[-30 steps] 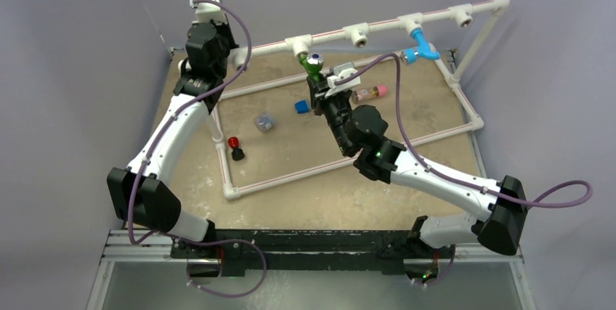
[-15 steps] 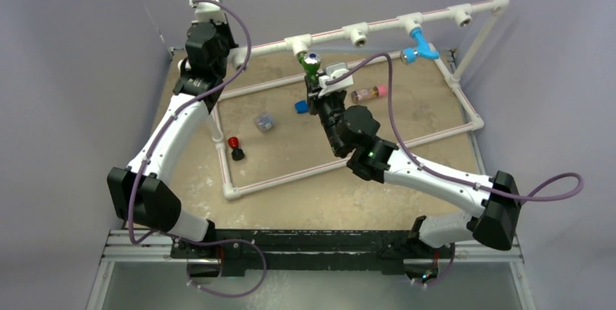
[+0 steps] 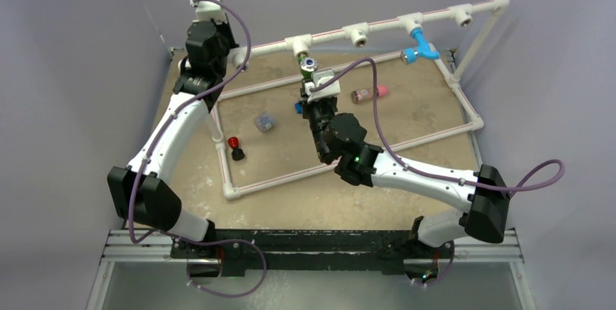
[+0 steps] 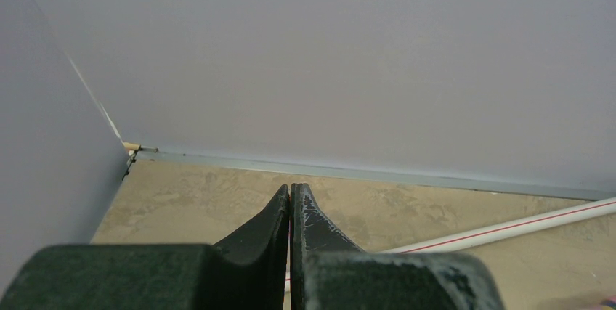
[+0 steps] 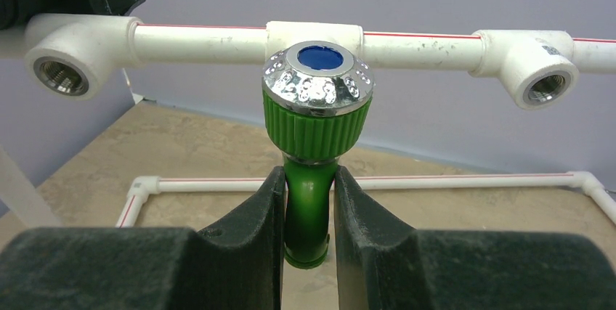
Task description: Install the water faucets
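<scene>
At the far raised rail of the white pipe frame [image 3: 276,181], in the top view, the right gripper [image 3: 312,76] holds the green faucet [image 3: 310,65] just below a white T-fitting [image 3: 300,43]. The wrist camera covers the fingers there, so the grip itself is not visible, and it is not clear if the faucet touches the fitting. The light blue faucet [image 3: 423,45] hangs from another fitting further right on the same rail. A small blue block [image 3: 298,107] on the table is half hidden by the right wrist. The left arm reaches to the far left corner, and its fingers are covered by its own wrist.

In the left wrist view, the left gripper [image 4: 290,192] is pressed fully together, with nothing between the fingers. Only the wall, the table corner and a piece of pipe are behind it.

In the right wrist view, the two fingers [image 5: 258,215] clamp the neck of the green faucet, with its silvery cap above them. The cap stands in front of the middle T-fitting and hides that fitting's opening. The faucet's threaded end cannot be seen. Pipe fittings on both sides show open metal threads.
</scene>
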